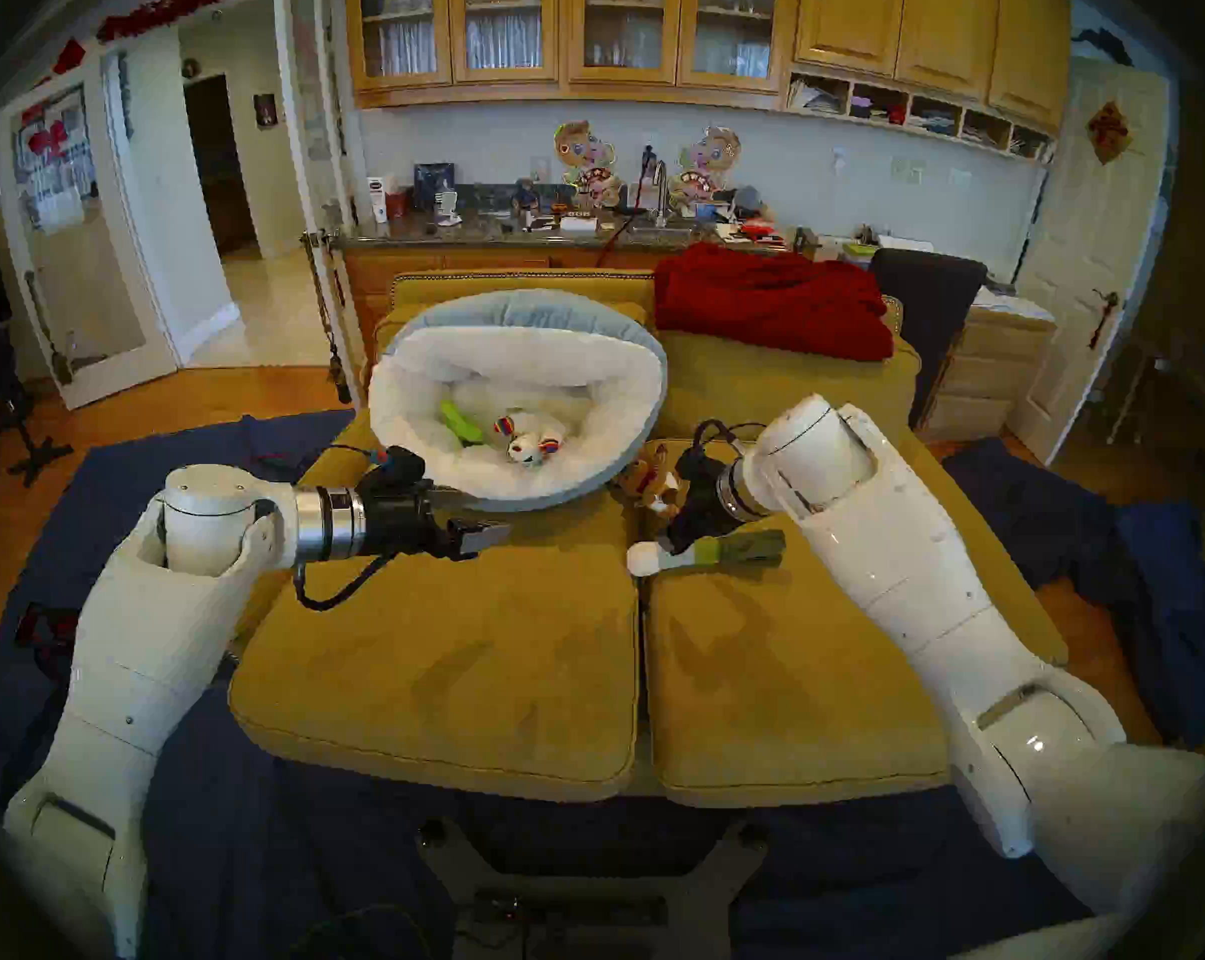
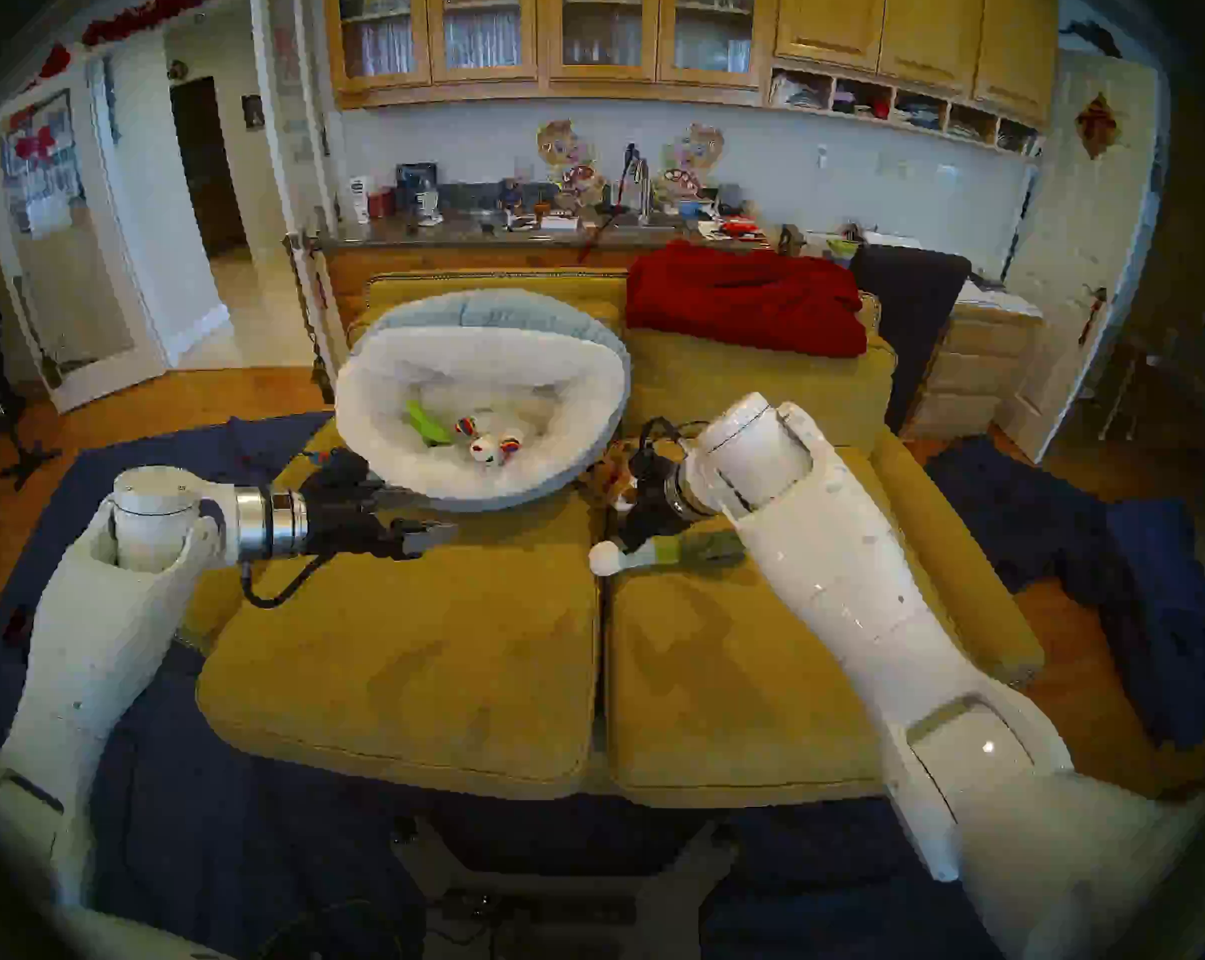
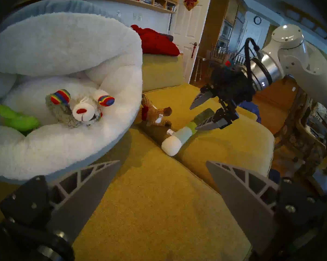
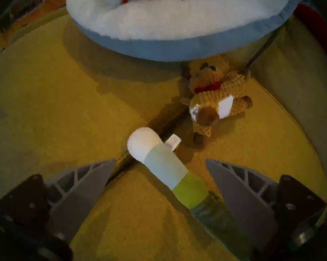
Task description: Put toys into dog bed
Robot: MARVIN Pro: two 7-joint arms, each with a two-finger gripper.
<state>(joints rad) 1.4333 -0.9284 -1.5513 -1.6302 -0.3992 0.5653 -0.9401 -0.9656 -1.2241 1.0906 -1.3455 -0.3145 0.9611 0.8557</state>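
The left gripper [image 1: 478, 532] hangs wide open and empty over the yellow cushion [image 1: 447, 661], just beside the bed [image 1: 516, 356]. In the bed lie the cactus [image 1: 459, 425] and the white animal [image 1: 527, 439]. The left wrist view alone shows the grey fur of that animal's body (the head views hide it). Right of the bed, the brown toy [image 1: 648, 484] sits on the cushion against the blue rim. The tube [image 4: 168, 168] lies slantwise, its white end over the seam between cushions. The right gripper [image 3: 202, 113] points down over the tube's green end, jaws spread wide and holding nothing; its own camera shows the tube between the fingers [image 4: 239, 194], whether touching I cannot tell.
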